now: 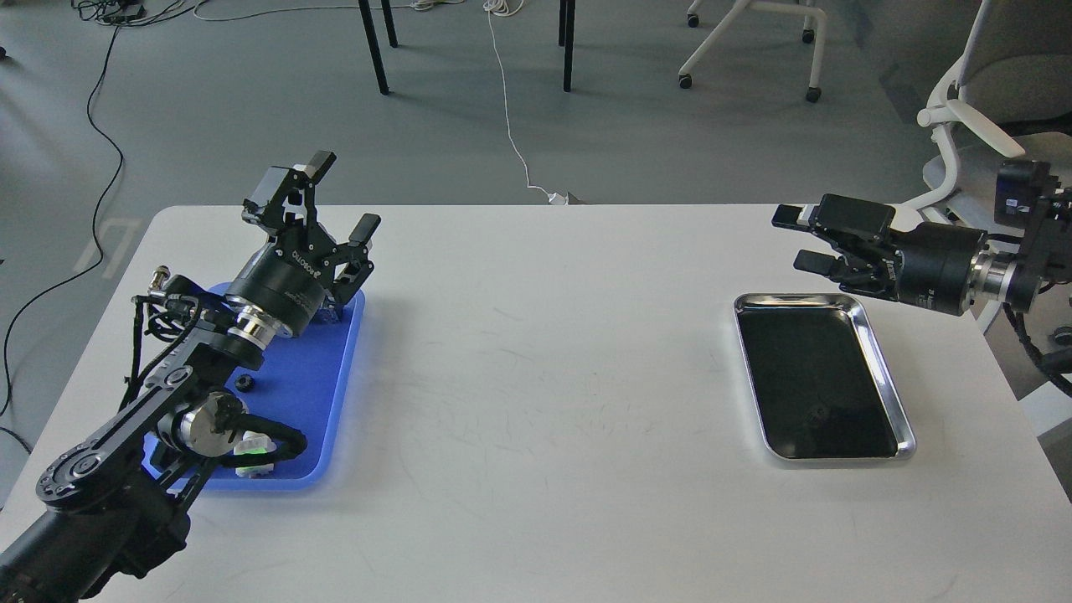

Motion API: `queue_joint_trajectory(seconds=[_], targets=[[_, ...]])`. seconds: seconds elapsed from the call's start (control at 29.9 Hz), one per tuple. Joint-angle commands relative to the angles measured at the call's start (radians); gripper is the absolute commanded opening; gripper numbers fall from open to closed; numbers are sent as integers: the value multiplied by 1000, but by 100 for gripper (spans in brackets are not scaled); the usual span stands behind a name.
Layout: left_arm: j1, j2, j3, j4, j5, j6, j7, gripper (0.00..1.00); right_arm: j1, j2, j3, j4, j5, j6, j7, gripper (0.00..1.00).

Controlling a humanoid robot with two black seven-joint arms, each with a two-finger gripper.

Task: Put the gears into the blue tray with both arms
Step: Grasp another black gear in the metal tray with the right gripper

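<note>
The blue tray (322, 377) lies at the table's left, partly covered by my left arm. One small black gear (244, 383) rests on the tray floor beside the arm's wrist. My left gripper (343, 195) hovers over the tray's far end, pointing up and away. It is open, with nothing between its fingers. My right gripper (793, 240) comes in from the right edge and points left, above the far end of the silver tray. It is open too and holds nothing.
The shiny silver tray (816, 377) lies at the right with a dark bare bottom. A green-capped push-button switch (251, 449) peeks out under my left arm at the blue tray's near end. An office chair (980, 100) stands beyond the table's right corner.
</note>
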Motion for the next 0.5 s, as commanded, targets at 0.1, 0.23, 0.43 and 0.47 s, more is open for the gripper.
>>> queue_joint_trajectory(seconds=[0.1,0.23,0.43,0.47], targets=[[-1,2,-3,-5,1,0,0,99,207,-38,-323,71,-576,-1,0,99],[-1,-6,-3,-6,0,0,-2,99,207,-35,-362,71,-730,-1,0,99],[-1,-8,-3,-19,0,-1,-2,99,199,63,-388,27,-737,-4,0,97],[-1,-8,-3,-19,0,-1,0,99,199,86,-397,9,-735,-6,0,97]])
